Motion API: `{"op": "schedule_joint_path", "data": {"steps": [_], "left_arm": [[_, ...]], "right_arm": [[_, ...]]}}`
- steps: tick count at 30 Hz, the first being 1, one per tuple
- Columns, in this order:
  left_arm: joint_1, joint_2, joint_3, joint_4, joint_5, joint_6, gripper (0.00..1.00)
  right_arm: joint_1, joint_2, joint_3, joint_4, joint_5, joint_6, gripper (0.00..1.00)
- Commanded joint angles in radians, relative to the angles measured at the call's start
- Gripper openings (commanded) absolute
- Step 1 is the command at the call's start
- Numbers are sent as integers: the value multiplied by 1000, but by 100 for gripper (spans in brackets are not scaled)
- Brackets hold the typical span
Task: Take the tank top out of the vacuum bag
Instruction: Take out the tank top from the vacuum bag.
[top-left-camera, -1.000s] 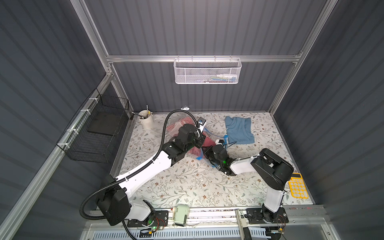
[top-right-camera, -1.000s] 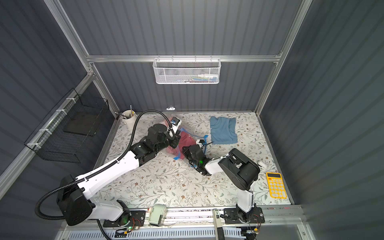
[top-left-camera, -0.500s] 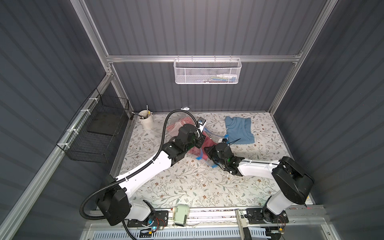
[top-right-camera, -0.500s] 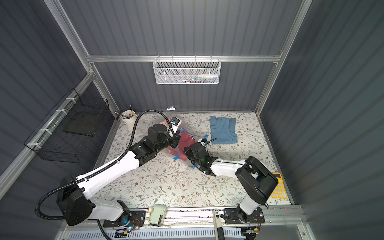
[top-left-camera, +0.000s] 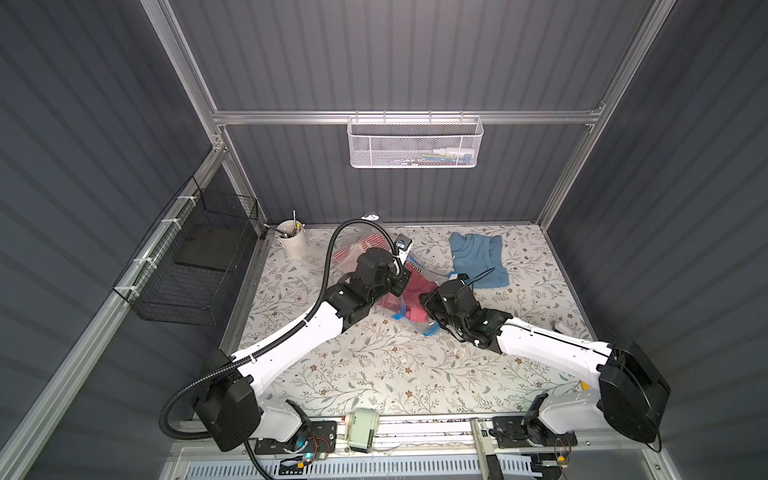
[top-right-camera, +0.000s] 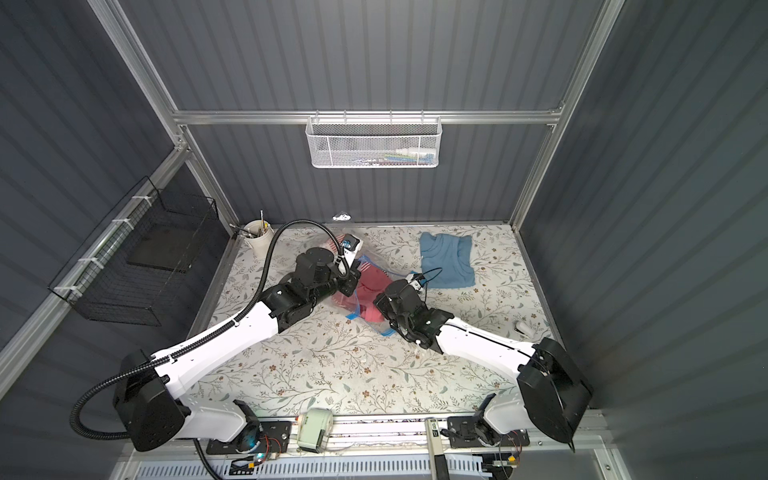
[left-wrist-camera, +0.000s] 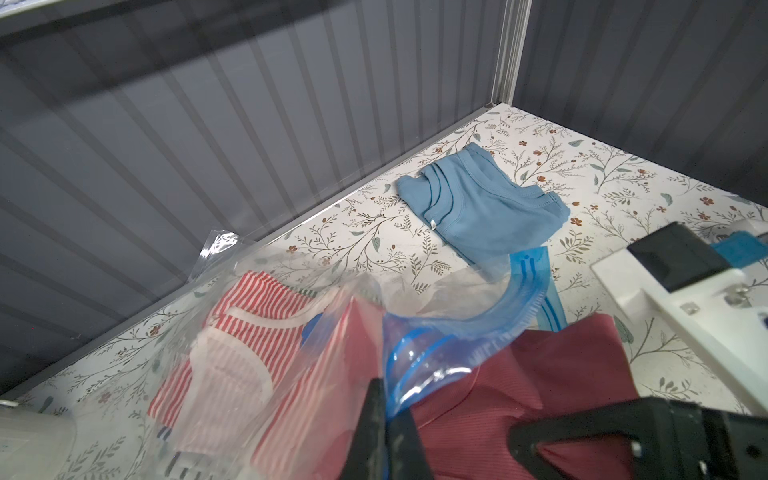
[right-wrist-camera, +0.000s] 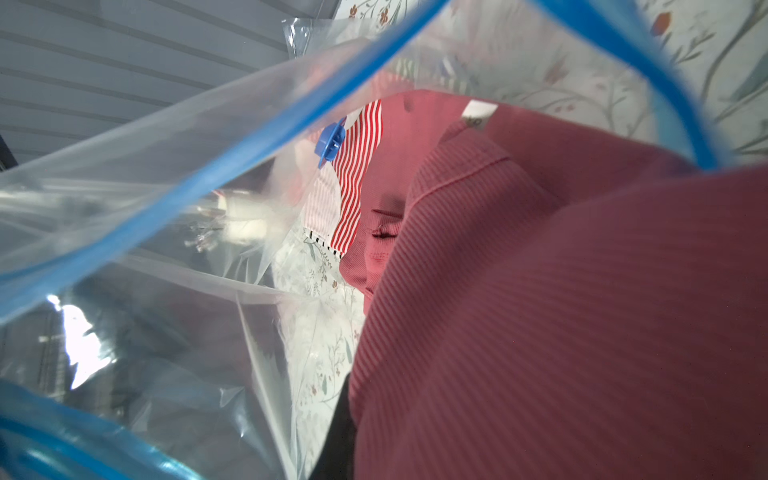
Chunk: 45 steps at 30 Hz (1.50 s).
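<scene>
Where the surface lies left of the vacuum bag (top-left-camera: 347, 253): a white cup (top-left-camera: 291, 242) of tools stands near the bag's far-left corner (a black wire basket (top-left-camera: 195, 266) hangs on the wall farther left).
Vacuum bag: clear and crinkled, lying mid-surface toward the back wall. Its blue zip strip (left-wrist-camera: 490, 309) gapes open on the side facing the right arm, and a round blue valve cap (right-wrist-camera: 329, 141) sits on its upper film.
Striped garment (left-wrist-camera: 249, 324): red and white, inside the bag at its closed end.
Left pincer (left-wrist-camera: 385, 409): at the bag's mouth on the left-arm side, clamped narrow on the blue zip edge and holding that edge up off the lower film.
Red tank top (top-left-camera: 415, 291): ribbed, lying in the bag's open mouth, part inside and part out past the zip strip.
Right pincer (top-left-camera: 429, 308): at the bag's mouth, closed down narrow with the red fabric bunched in it (only one dark finger (right-wrist-camera: 337, 436) shows; cloth hides the other).
White mesh basket (top-left-camera: 415, 143): on the back wall, above and behind the bag.
Blue garment (top-left-camera: 480, 257): outside the bag, flat on the surface just right of the mouth, toward the back wall.
Small white object (top-right-camera: 524, 328): well right of the bag; too small to tell what it is.
</scene>
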<state>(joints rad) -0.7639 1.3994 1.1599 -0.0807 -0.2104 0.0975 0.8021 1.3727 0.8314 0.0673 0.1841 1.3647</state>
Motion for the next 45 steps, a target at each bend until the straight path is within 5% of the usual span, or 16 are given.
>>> {"op": "schedule_joint_path", "data": {"steps": [1, 26, 45], "left_arm": [[8, 14, -2, 17, -21, 22, 0], [8, 35, 1, 15, -12, 21, 0], [8, 39, 6, 14, -4, 18, 0]], "right_arm": [[3, -21, 42, -68, 13, -38, 0], [5, -350, 158, -500, 84, -33, 0], [-47, -439, 351, -722, 152, -97, 0]]}}
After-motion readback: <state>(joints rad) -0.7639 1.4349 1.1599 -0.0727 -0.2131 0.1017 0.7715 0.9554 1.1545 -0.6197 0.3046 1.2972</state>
